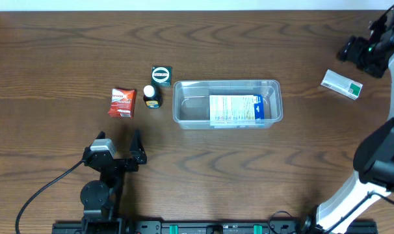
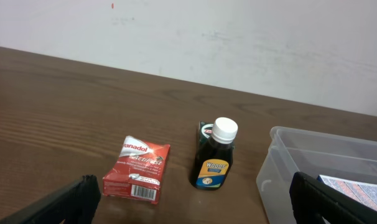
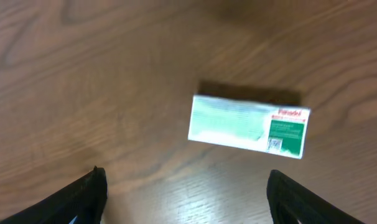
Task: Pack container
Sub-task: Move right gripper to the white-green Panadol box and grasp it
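The clear plastic container (image 1: 192,104) stands mid-table with a blue-and-white carton (image 1: 236,109) lying flat inside; in the left wrist view its near corner (image 2: 282,169) shows at the right. My left gripper (image 1: 119,143) hovers open in front of a red Panadol box (image 2: 137,169) and a dark Woods syrup bottle (image 2: 216,155), holding nothing. At the far right, my right gripper (image 1: 361,58) is open above the table, just behind a white-and-green box (image 1: 342,84). That box (image 3: 247,126) lies ahead of the fingers, untouched.
A small dark green box with a round logo (image 1: 161,75) stands behind the bottle (image 1: 151,97). The red box (image 1: 122,103) lies left of the bottle. A black cable (image 1: 44,195) trails from the left arm's wrist.
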Available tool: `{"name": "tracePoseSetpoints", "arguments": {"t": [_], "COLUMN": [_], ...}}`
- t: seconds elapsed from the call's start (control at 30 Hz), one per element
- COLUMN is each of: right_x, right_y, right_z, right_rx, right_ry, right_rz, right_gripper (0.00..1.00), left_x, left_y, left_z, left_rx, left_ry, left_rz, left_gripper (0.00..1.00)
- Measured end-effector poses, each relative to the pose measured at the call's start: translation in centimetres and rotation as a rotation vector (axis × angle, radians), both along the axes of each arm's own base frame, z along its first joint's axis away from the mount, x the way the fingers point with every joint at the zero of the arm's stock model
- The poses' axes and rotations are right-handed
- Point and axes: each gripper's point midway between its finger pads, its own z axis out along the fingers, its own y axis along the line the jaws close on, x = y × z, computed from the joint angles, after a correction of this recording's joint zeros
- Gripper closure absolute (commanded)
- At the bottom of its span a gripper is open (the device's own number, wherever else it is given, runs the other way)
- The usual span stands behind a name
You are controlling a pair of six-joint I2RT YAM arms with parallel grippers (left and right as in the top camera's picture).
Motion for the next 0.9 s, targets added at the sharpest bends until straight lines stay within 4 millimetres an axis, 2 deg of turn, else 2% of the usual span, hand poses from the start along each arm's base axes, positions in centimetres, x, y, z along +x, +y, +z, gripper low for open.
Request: {"name": "tracePoseSetpoints", "arguments": {"t": [0.13, 0.27, 0.33, 0.47, 0.6, 0.8, 0.9], "right_x": [0.5, 0.4, 0.5, 1.1, 1.6, 2.5, 2.6], "right_y": [-0.6, -1.5, -2.0, -3.0, -3.2, -3.3, -3.2], "right_z": [-1.8, -4.2, -4.8, -4.6, -4.4, -4.0, -4.5], "right_rx": [-0.001, -0.004, -0.019, -0.090, -0.175, -0.261, -0.269], "right_ry": [0.044, 0.086, 0.090, 0.057, 0.035, -0.008, -0.003], "right_rz": [-0.006, 0.015, 0.041, 0.158, 0.321, 0.494, 0.537], "right_gripper": [0.21, 0.14, 0.10, 0.03, 0.01, 0.01, 0.02], "left_x": [0.0, 0.0, 0.0, 0.0, 0.0, 0.0, 0.0], "left_y": [0.0, 0.0, 0.0, 0.0, 0.0, 0.0, 0.0], "left_z": [0.0, 0.0, 0.0, 0.0, 0.0, 0.0, 0.0], "left_rx": [0.000, 0.000, 0.000, 0.000, 0.000, 0.000, 0.000], "left_ry": [0.000, 0.000, 0.000, 0.000, 0.000, 0.000, 0.000], "left_rz": [0.000, 0.000, 0.000, 0.000, 0.000, 0.000, 0.000], "left_gripper": [0.02, 0.02, 0.02, 0.02, 0.02, 0.02, 0.02]}}
